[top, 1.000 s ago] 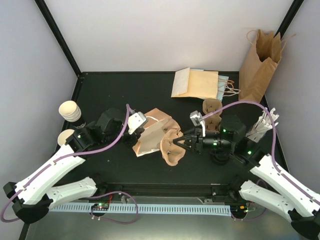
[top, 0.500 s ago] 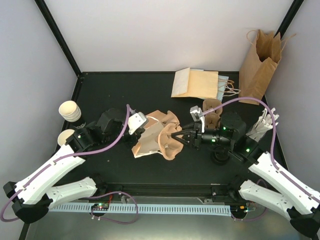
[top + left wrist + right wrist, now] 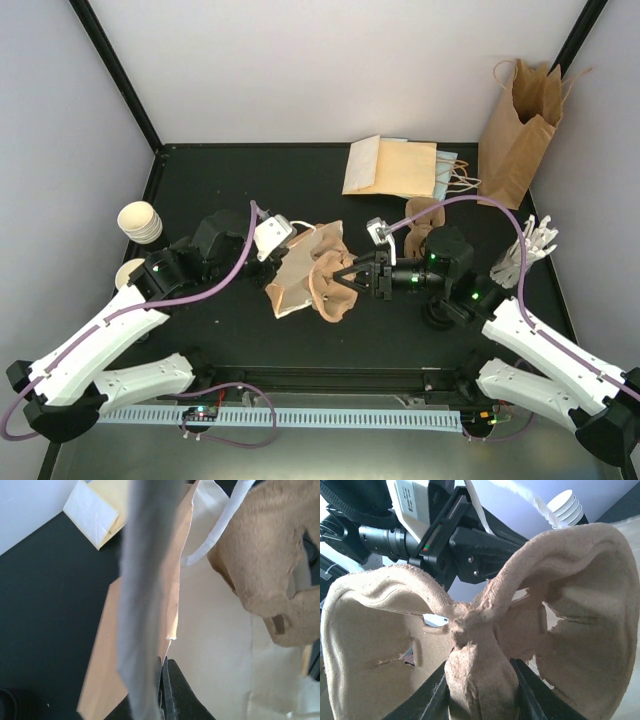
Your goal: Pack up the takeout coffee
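Cream paper cups, the takeout coffee cups, stand at the table's left edge as a stack (image 3: 140, 221) and a single cup (image 3: 129, 273); no lids show on them. A tan paper bag (image 3: 293, 282) lies on its side mid-table. My left gripper (image 3: 287, 246) is shut on its upper edge, pinching the paper (image 3: 172, 615) between the fingertips (image 3: 164, 666). My right gripper (image 3: 347, 280) is shut on the centre post of a brown pulp cup carrier (image 3: 334, 290), held at the bag's mouth. Seen from the right wrist, the carrier (image 3: 580, 605) fills the frame above the gripper (image 3: 480, 680).
Flat folded bags (image 3: 390, 165) lie at the back. An upright tan bag (image 3: 518, 130) leans in the back right corner. More pulp carriers (image 3: 424, 222) sit behind the right arm, and white sticks (image 3: 526, 250) stand at the right edge.
My right gripper has carried the pulp carrier leftward to the bag's mouth. The left gripper has kept its hold on the bag edge and shifted slightly up.
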Controlling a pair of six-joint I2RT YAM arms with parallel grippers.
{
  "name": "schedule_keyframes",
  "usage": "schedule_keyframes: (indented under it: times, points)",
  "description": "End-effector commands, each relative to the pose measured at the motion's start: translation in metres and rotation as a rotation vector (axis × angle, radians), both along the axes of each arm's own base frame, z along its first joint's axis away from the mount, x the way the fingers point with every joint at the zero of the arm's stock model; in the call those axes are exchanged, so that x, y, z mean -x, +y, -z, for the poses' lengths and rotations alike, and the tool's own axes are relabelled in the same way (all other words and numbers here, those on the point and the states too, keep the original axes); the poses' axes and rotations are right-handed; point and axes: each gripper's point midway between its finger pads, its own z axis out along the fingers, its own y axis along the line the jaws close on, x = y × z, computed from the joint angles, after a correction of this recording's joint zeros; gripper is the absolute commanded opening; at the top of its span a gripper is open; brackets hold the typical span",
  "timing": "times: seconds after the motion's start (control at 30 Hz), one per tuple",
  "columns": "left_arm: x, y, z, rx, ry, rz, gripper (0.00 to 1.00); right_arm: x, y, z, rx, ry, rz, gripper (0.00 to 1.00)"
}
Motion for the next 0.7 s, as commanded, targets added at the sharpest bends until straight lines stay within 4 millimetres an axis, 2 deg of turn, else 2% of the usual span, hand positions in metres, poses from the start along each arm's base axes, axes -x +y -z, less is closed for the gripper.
schedule_keyframes:
  times: [0.0,0.17,0.47,0.67]
  points:
    - [-0.007,0.0,-0.027,0.008,-0.065,-0.015,0.01,0.004,0.001,-0.005,-0.034,-0.008,-0.022,0.31]
    - [-0.008,-0.002,-0.033,0.013,-0.081,-0.008,0.02,0.005,0.001,-0.002,-0.031,0.002,-0.026,0.31]
    - [-0.008,-0.005,-0.032,0.008,-0.078,0.0,0.01,-0.002,0.005,-0.003,-0.008,0.006,-0.011,0.31]
    - [-0.006,-0.007,-0.032,0.015,-0.074,0.008,0.02,-0.019,0.007,0.005,0.073,-0.012,0.055,0.31]
